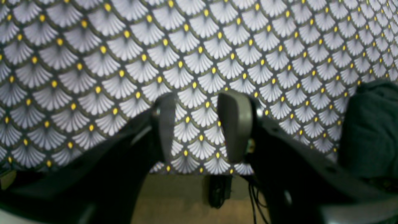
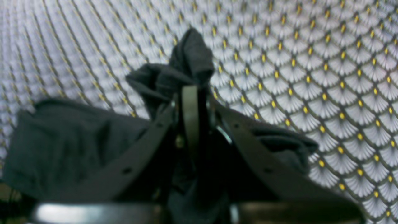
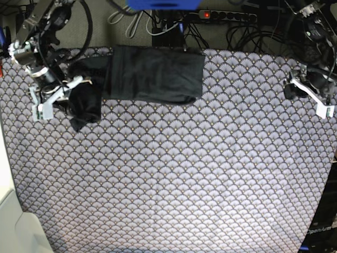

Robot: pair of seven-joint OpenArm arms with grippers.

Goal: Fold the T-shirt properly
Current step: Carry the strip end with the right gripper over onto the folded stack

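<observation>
while the t-shirt (image 3: 152, 74) lies folded into a long dark band along the far edge of the bench (image 3: 174, 179), one end of it is lifted by the right pincer (image 3: 59, 95). this pincer is pressed together on a bunch of the dark fabric, and in the right wrist view the cloth sticks up in a crumpled tuft above the fingers (image 2: 190, 109) and hangs down on both sides of them. in the base view this lifted part droops as a dark lump at the left end of the band, just beside the pincer.

the left pincer (image 1: 199, 124) is spread, with nothing between its two fingers; only the scallop-patterned cloth (image 1: 199, 56) with yellow dots shows in the gap. it hovers at the other side of the bench, well apart from the main band of the shirt. in the left wrist view a piece of dark fabric shows at the right edge, near this pincer but not touching it.

a power strip (image 3: 226, 16) and cables (image 3: 247, 37) lie behind the bench.
</observation>
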